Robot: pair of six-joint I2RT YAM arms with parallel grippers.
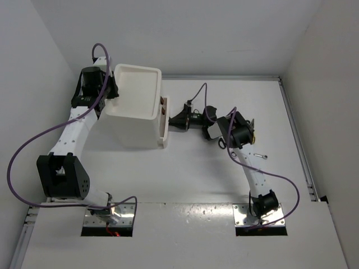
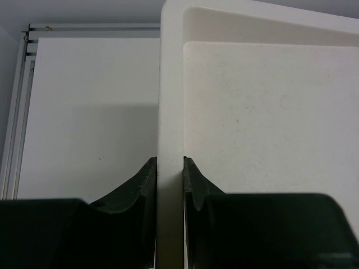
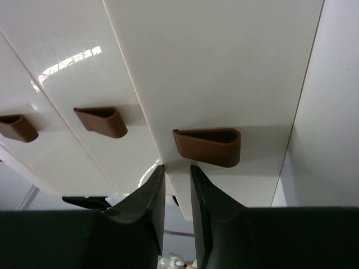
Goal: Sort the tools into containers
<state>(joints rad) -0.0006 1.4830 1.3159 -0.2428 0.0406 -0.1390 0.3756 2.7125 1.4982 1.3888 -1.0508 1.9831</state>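
White table [image 1: 196, 179] and bare white walls; the box [image 1: 132, 131] stands toward the far left, its drawer face turned to the right arm's side.

The left claw [image 2: 169, 165] is clamped on the box's tray rim [image 2: 171, 84], one finger outside the wall and one inside, on the side of the box away from the drawers.

The right claw [image 3: 176, 171] is up against the drawer face. Its jaws are nearly together, and the edge of one drawer [image 3: 224, 67] runs past them just beside that drawer's handle [image 3: 207, 147]. The claw looks pressed against the drawer's front rather than hooked on the handle. In the top view this drawer stands slightly proud of the box.

What matters next is the slide axis. The drawer travels straight out of the box toward the right arm's side, so I judge the push that shuts it should follow that line while the left claw braces the box from the opposite side.

The one tool I can name, a wrench [image 1: 261, 156], lies flat on the table well apart from the box, past the right forearm and slanted off the slide line. The right arm is much the nearer to it. I cannot make out the other tools.
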